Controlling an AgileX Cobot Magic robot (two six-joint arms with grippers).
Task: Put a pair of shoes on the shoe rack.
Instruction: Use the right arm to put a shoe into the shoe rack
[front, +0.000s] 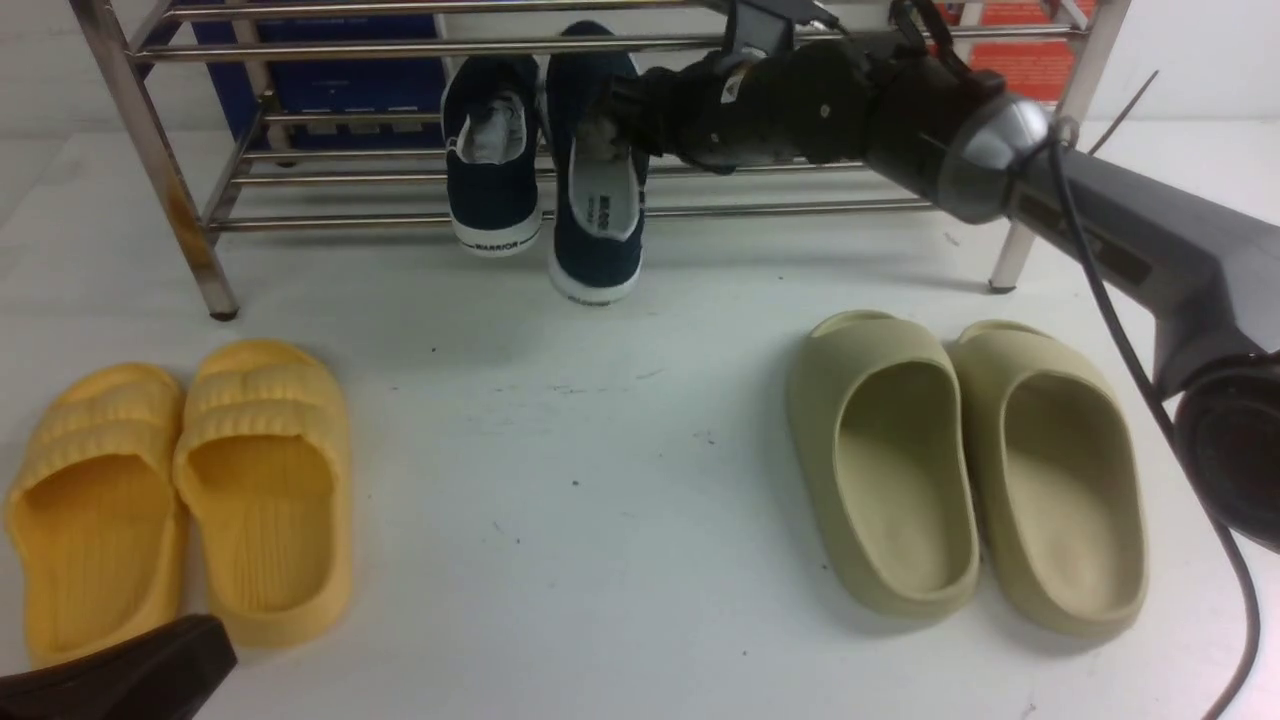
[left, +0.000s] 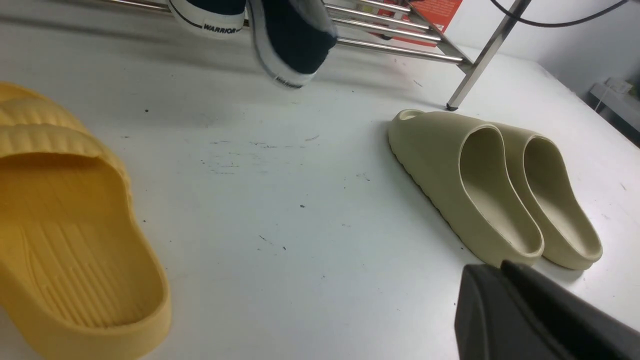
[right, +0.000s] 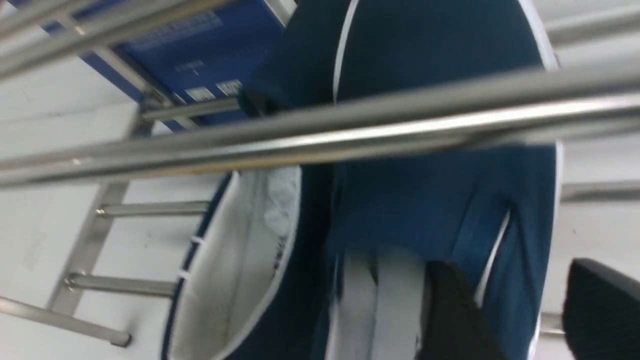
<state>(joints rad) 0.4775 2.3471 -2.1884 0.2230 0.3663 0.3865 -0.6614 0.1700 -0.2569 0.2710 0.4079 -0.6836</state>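
Observation:
Both navy-blue shoes lie across the lower bars of the steel shoe rack (front: 800, 208), heels hanging off its front edge. The left shoe (front: 490, 160) shows "WARRIOR" on its heel. The right shoe (front: 597, 210) hangs further forward and lower. My right gripper (front: 618, 112) is at this shoe's opening. In the right wrist view the right gripper (right: 515, 285) is open: one finger (right: 450, 320) is inside the shoe (right: 430, 210), the other stands clear outside its side wall. My left gripper (left: 492, 272) is shut and empty, high over the table at the near left (front: 190, 645).
Yellow ribbed slides (front: 180, 490) lie front left and pale olive slides (front: 960, 460) front right on the white table. A blue box (front: 330, 80) and a red box (front: 1020, 40) stand behind the rack. The right arm's cable (front: 1130, 350) hangs at the right.

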